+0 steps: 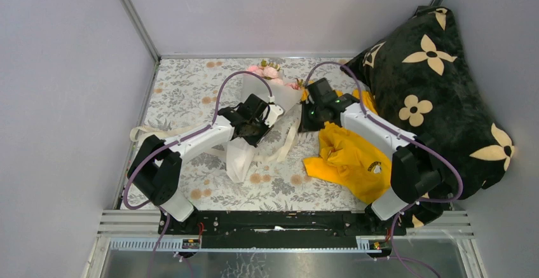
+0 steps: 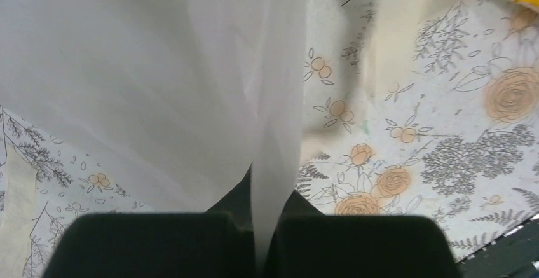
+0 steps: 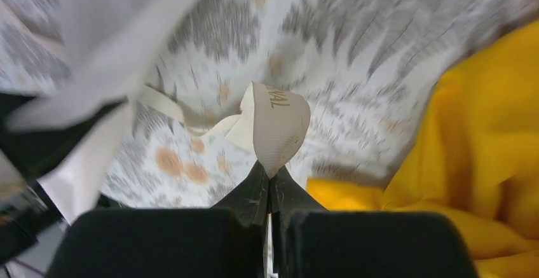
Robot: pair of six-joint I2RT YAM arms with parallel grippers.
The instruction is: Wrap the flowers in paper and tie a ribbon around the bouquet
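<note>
Pale pink flowers [image 1: 270, 72] poke out at the far end of a white paper [image 1: 240, 157] lying lengthwise mid-table. My left gripper [image 1: 253, 124] sits over the middle of that bundle. In the left wrist view it [image 2: 273, 224] is shut on a fold of the paper [image 2: 146, 87]. A cream ribbon [image 1: 287, 141] runs under the bundle, with its other end [image 1: 143, 132] at the left. My right gripper [image 1: 307, 116] is just right of the bundle. In the right wrist view it [image 3: 270, 179] is shut on a curled loop of ribbon [image 3: 278, 128].
A yellow garment [image 1: 346, 157] lies crumpled under the right arm, below the raised right gripper. A big black pillow [image 1: 432, 87] with cream flower shapes fills the right side. A floral tablecloth [image 1: 184, 93] covers the table, with grey walls close on the left and back.
</note>
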